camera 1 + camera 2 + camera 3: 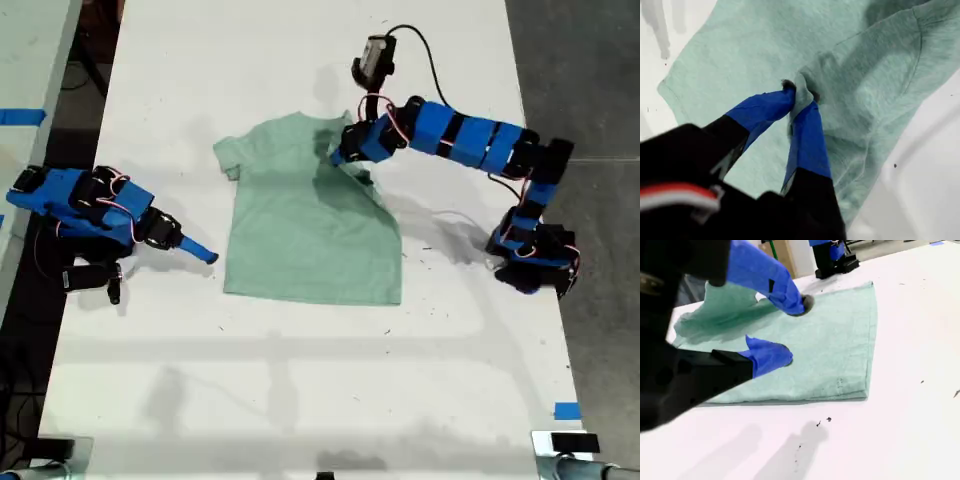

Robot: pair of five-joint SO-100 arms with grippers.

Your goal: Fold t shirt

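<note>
The t shirt [305,225] lies mid-desk [300,400], nearer its far edge. My first gripper [801,100] is clenched on a raised fold of shirt fabric. My second gripper [790,330] stands released beside the shirt.

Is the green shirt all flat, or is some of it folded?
Partly folded. My first tool pinches the t shirt and one side lies over its middle; the rest is flat.

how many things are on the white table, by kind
t shirt: 1, pale mint green
blue robot arms: 2, my first gripper pinching the shirt cloth, my second gripper open beside the shirt
white table: 1
total: 4
</note>
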